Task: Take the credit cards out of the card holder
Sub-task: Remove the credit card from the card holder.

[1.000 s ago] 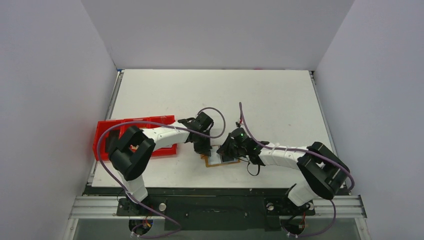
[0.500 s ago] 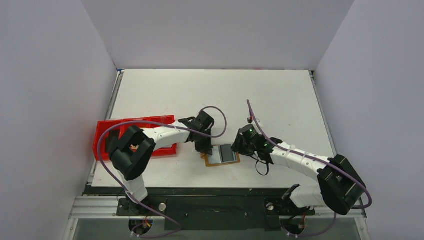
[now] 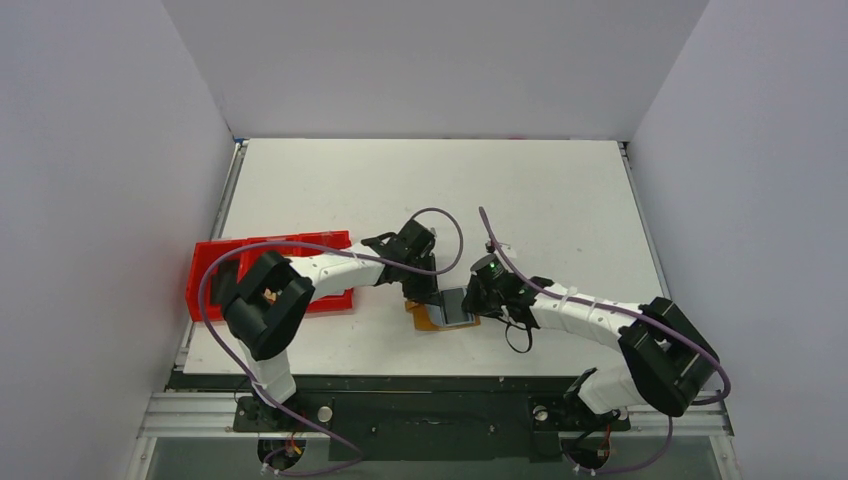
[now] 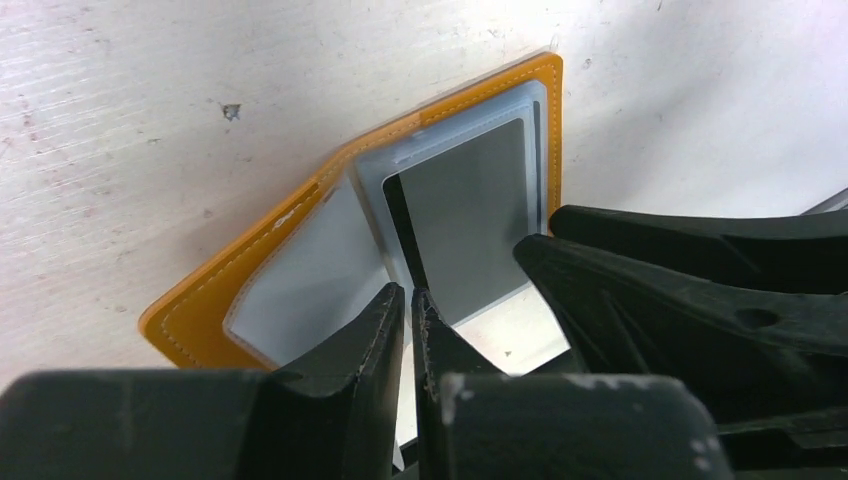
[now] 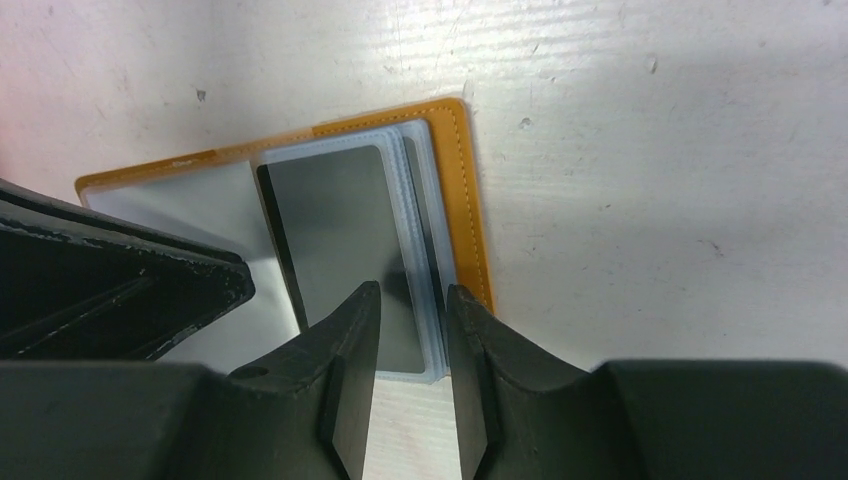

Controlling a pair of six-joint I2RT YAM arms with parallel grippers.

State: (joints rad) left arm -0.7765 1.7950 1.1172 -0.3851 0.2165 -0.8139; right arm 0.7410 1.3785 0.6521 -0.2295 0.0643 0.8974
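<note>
The tan card holder (image 3: 427, 319) lies open on the table near the front middle. A grey credit card (image 3: 456, 306) sits in its clear sleeves. In the left wrist view the holder (image 4: 200, 310) is bent at its fold and the grey card (image 4: 470, 215) has a dark stripe. My left gripper (image 3: 422, 292) (image 4: 408, 295) is shut, pinching a clear sleeve leaf at the fold. My right gripper (image 3: 474, 300) (image 5: 412, 305) is open by a narrow gap, straddling the near right corner of the card (image 5: 335, 230) and the sleeve stack. The holder's tan rim (image 5: 470, 200) shows beside it.
A red compartmented tray (image 3: 215, 255) stands at the left table edge, partly under my left arm. Grey walls close in the table on the left, right and back. The two grippers are nearly touching over the holder.
My right gripper shifted slightly right, to the holder's right edge. My left gripper shifted right. The holder turned and folded a little, and the grey card became visible.
</note>
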